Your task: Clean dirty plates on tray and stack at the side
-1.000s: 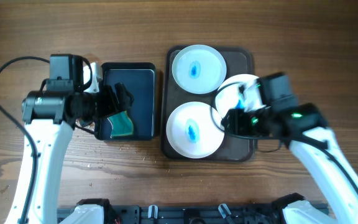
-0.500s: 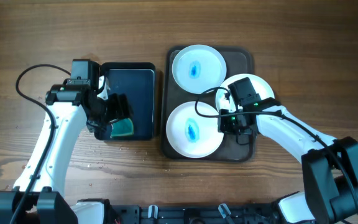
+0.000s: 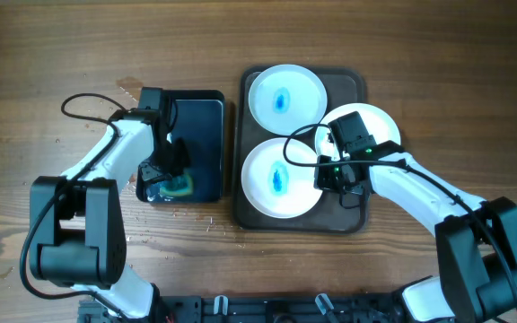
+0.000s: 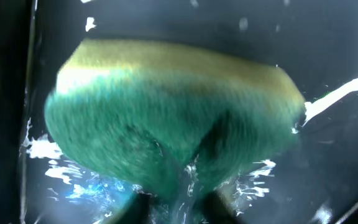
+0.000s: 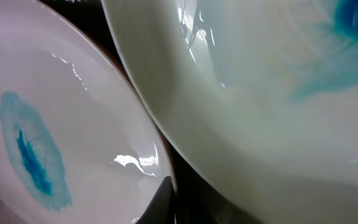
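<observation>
The dark brown tray (image 3: 344, 81) holds three white plates. The far plate (image 3: 285, 97) and the near plate (image 3: 281, 178) each carry a blue smear. The right plate (image 3: 371, 124) lies over the tray's right edge, partly hidden by my right arm. My right gripper (image 3: 335, 175) is shut on the near plate's right rim, between the two plates. In the right wrist view the right plate (image 5: 278, 93) fills the right side, the near plate (image 5: 61, 143) the left, and one dark finger (image 5: 160, 202) shows. My left gripper (image 3: 169, 179) is shut on a green and yellow sponge (image 4: 173, 106) in water.
A black basin (image 3: 200, 117) with water stands left of the tray, and the sponge (image 3: 179, 186) sits at its near left corner. Water drops lie on the wooden table (image 3: 420, 54) near the basin. Cables loop beside both arms.
My left gripper has come down into the basin and shut on the sponge. My right gripper has shut on the near plate's rim, and that arm has swung lower.
</observation>
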